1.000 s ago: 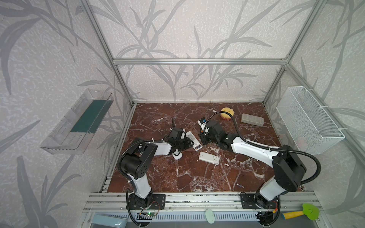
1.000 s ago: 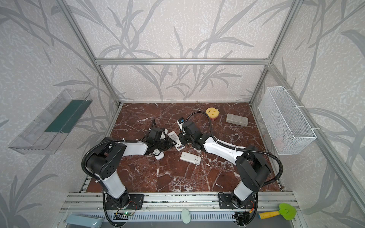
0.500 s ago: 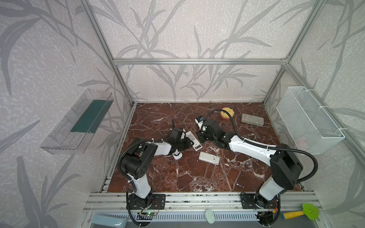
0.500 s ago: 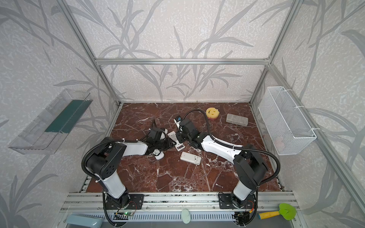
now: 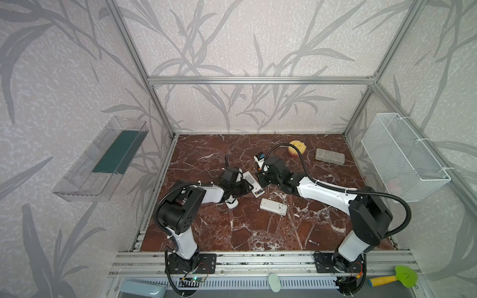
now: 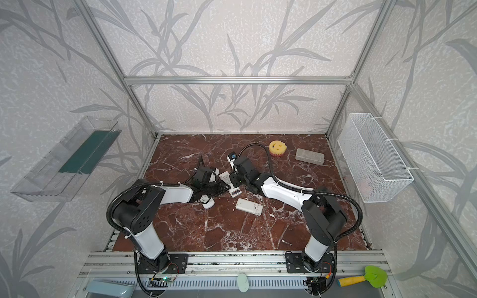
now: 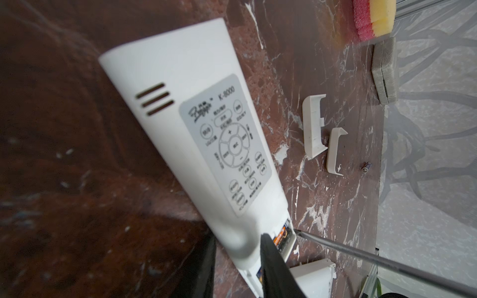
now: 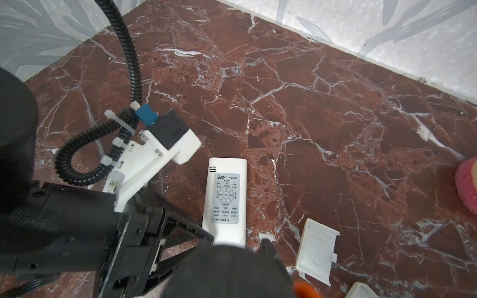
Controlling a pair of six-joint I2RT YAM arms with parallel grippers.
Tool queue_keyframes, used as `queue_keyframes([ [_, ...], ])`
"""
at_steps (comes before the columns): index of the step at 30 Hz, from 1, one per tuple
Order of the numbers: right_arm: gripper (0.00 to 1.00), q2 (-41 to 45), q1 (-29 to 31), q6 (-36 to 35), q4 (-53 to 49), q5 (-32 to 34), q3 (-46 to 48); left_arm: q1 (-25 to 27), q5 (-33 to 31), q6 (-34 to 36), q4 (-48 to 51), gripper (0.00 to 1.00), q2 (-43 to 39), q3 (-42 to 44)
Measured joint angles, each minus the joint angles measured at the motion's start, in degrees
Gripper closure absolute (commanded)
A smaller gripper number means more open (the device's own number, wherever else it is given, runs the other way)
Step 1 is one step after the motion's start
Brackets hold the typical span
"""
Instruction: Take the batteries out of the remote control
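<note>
The white remote control (image 5: 251, 180) (image 6: 227, 180) (image 7: 206, 134) (image 8: 225, 198) lies label up between both arms. My left gripper (image 7: 238, 249) (image 5: 240, 186) is part open at its open end. An orange-labelled battery (image 7: 282, 236) shows in the open compartment. My right gripper (image 5: 263, 178) (image 6: 236, 179) is shut on the screwdriver (image 7: 374, 258), whose tip touches the compartment's edge; the handle fills the bottom of the right wrist view. A dark grey battery (image 5: 313, 242) (image 6: 286, 242) (image 7: 366, 166) lies loose near the table's front.
Two white covers (image 7: 313, 126) (image 7: 335, 152) lie beside the remote. A second white remote (image 5: 273, 206) (image 6: 249, 206) lies nearer the front. A yellow sponge (image 5: 297, 147) and a grey block (image 5: 330, 156) sit at the back right. A wire basket (image 5: 402, 157) hangs on the right wall.
My right gripper has crept a little to the left, toward the remote's open end. The left arm and the remote have stayed put.
</note>
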State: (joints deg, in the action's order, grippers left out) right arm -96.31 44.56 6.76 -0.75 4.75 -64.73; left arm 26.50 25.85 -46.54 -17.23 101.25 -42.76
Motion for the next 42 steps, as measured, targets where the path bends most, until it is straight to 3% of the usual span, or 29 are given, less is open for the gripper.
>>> queue_keyframes([
  [42,1.00,-0.35,1.25,-0.79,1.33,2.40,1.14,0.00,0.00,0.00,-0.04,0.68,-0.02,0.11],
])
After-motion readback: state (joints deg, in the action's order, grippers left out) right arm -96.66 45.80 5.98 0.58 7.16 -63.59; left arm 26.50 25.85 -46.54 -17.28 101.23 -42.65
